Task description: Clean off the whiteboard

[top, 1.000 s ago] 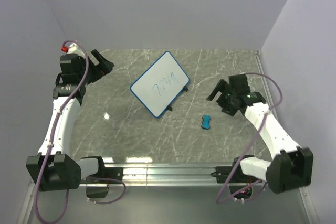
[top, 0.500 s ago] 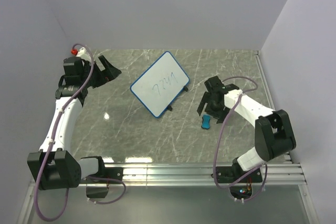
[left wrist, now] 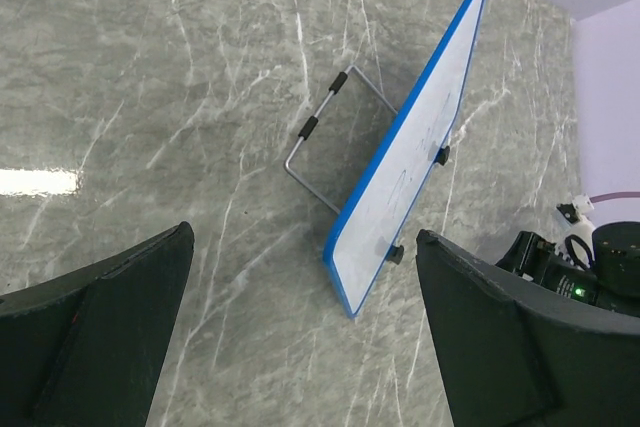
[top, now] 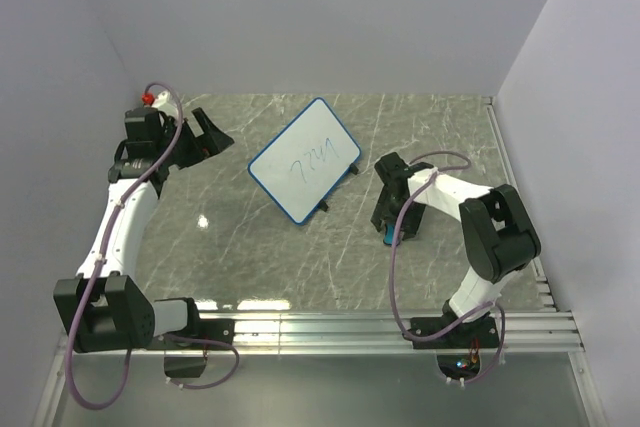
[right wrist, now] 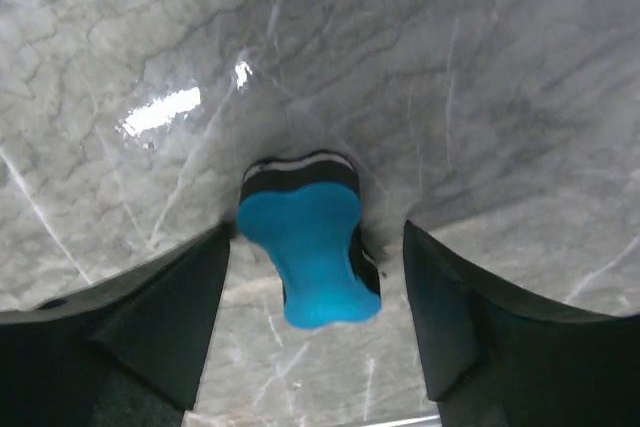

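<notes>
The whiteboard [top: 305,160] stands tilted on a wire stand at the middle back of the marble table, with a dark scribble on its face. The left wrist view shows it edge-on [left wrist: 420,137] with its blue frame. The small blue eraser [right wrist: 310,252] lies on the table to the board's right. My right gripper [top: 395,219] is open and low over the eraser, one finger on either side of it [right wrist: 312,237]. In the top view the gripper hides most of the eraser. My left gripper [top: 205,132] is open and empty, left of the board, pointing at it [left wrist: 302,237].
The board's wire stand [left wrist: 320,112] juts out behind it. A metal rail [top: 320,327] runs along the near table edge. Walls close in the back and both sides. My right arm's wrist shows in the left wrist view [left wrist: 590,267].
My right gripper has swung left and come down over the blue eraser, which was in the open before. My left gripper has shifted slightly right toward the board.
</notes>
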Motion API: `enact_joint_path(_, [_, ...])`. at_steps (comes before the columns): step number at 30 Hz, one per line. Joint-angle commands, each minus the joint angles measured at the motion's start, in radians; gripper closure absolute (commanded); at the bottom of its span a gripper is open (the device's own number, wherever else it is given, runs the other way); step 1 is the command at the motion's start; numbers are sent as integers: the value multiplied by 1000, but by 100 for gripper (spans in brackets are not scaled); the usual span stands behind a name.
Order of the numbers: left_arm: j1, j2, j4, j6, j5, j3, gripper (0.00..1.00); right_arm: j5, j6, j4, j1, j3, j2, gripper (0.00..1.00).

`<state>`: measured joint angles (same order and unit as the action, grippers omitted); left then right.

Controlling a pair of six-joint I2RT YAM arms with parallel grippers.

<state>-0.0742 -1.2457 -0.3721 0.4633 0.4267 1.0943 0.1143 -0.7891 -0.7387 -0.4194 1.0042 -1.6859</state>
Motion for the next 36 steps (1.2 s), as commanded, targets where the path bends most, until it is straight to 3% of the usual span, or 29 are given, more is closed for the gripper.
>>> enact_joint_path(1, [4, -11, 19, -18, 33, 35, 0, 51, 8, 33, -4, 2, -27, 27])
enact_joint_path(6, [4, -31, 36, -14, 59, 47, 1, 56, 28, 45, -4, -12, -58, 53])
enact_joint_path(7, [2, -41, 42, -9, 67, 49, 1, 50, 33, 50, -5, -15, -58, 62])
enact_joint_path(8, [4, -49, 56, -6, 81, 56, 1, 45, 37, 51, -5, -21, -58, 82])
enact_joint_path(10, [4, -81, 77, 3, 119, 73, 1, 42, 47, 42, -4, -12, -57, 99])
enact_joint_path(16, [30, -223, 166, 5, 267, 156, 1, 50, 67, -27, -7, 95, -22, 100])
enact_joint_path(21, [98, -406, 194, -2, 372, 295, 2, -53, 67, -34, -7, 325, -9, 100])
enact_joint_path(23, [131, -506, 148, -29, 398, 392, 6, -77, 54, -50, -10, 431, -18, 100])
enact_joint_path(25, [152, -593, 116, -46, 429, 467, 18, -103, 54, -70, -12, 531, -43, 100])
enact_joint_path(26, [157, -616, 110, -48, 434, 487, 34, -108, 56, -79, -13, 563, -52, 100])
enact_joint_path(27, [160, -655, 108, -45, 441, 502, 41, -110, 57, -96, -15, 592, -69, 100])
enact_joint_path(36, [205, -735, 82, -75, 440, 549, 47, -139, 59, -102, -21, 737, -144, 100])
